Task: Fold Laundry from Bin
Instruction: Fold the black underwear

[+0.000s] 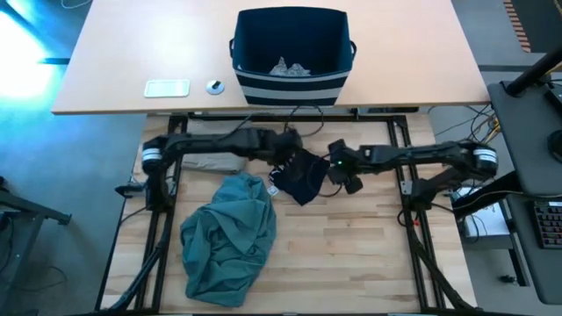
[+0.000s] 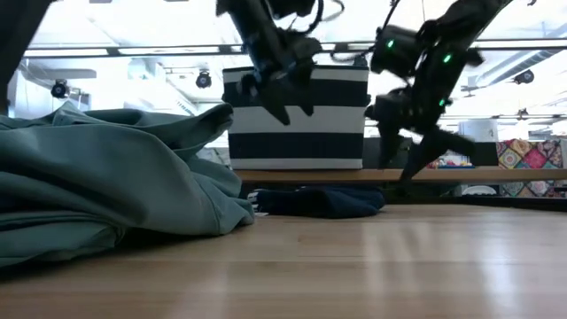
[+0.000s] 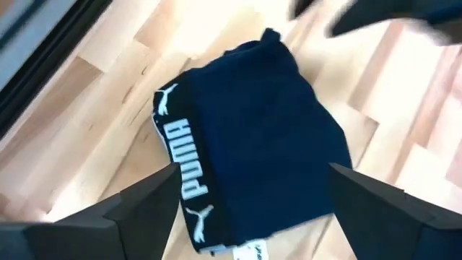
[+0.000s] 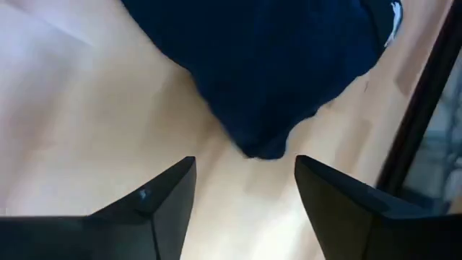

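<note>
Nearest on my counter [image 1: 351, 254] lies the large teal-green garment [image 1: 230, 235], crumpled in a loose heap with deep folds. Behind it the navy garment [image 1: 301, 175] lies flat on the wood, folded small, with a dark band that carries white lettering [image 3: 189, 160] along one edge. My left claw [image 3: 249, 209] hangs above it with the fingers spread wide, and it holds nothing. My right claw [image 4: 244, 189] hangs over the other edge of this piece, also open and empty. Farther away, on the second counter [image 1: 114, 83], stands the navy bin [image 1: 291, 54] with white stripes. Small grey pieces [image 1: 288, 67] lie at its bottom.
</note>
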Available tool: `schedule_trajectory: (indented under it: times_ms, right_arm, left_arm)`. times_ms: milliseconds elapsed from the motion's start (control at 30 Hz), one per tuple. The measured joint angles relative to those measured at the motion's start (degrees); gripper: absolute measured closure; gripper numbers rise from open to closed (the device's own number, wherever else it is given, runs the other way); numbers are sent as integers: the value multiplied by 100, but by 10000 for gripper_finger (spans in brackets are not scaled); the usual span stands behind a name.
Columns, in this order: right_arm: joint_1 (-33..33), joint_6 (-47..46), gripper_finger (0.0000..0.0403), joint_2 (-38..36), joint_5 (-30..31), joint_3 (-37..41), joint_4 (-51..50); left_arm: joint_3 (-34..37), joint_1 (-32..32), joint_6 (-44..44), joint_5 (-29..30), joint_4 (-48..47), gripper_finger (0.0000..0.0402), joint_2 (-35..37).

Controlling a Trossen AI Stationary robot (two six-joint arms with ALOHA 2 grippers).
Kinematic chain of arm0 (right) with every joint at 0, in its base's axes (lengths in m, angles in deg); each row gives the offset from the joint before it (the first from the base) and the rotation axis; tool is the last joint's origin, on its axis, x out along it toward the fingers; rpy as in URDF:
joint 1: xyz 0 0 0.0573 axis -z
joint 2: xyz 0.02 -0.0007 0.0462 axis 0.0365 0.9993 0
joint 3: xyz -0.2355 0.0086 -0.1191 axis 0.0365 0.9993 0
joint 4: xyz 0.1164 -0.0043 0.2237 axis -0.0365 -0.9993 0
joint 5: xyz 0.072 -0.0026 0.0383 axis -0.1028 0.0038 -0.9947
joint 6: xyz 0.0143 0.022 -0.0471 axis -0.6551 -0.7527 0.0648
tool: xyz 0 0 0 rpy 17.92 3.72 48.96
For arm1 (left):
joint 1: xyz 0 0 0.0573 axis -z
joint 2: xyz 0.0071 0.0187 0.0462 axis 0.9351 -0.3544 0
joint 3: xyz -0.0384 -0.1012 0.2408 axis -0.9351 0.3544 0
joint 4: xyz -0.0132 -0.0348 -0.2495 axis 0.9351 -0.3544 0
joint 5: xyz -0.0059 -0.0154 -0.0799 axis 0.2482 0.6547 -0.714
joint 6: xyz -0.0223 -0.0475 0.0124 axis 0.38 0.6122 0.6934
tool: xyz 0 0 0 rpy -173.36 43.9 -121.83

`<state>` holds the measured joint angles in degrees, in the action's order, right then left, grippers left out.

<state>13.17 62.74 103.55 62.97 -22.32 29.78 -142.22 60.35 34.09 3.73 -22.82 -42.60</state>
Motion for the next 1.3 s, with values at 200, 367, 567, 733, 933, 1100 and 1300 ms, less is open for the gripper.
schedule_trajectory:
  times_ms: [200,367,567,733,933,1100,1300]
  right_arm:
    - [-21,1184,170,741,-127,2,640]
    - [14,1779,190,1280,460,-3,1512]
    - [14,1738,241,1636,559,-46,1490]
    - [43,522,321,1453,373,-228,1069]
    - [284,-1056,387,1186,-734,-802,-461]
    - [384,-1604,389,1245,-1019,-938,-1026]
    - [390,-2009,390,1256,-1128,-933,-1603]
  left_arm:
    - [932,453,621,577,290,95,649]
    - [2095,889,798,595,1433,104,1317]
    - [3125,1664,703,815,3006,107,1566]
    - [3230,2150,496,1617,3505,107,933]
    - [2881,2186,222,2445,3720,107,-373]
    - [2079,2070,-712,2416,4077,107,-1377]
    - [1260,1965,-568,2459,4020,107,-2017]
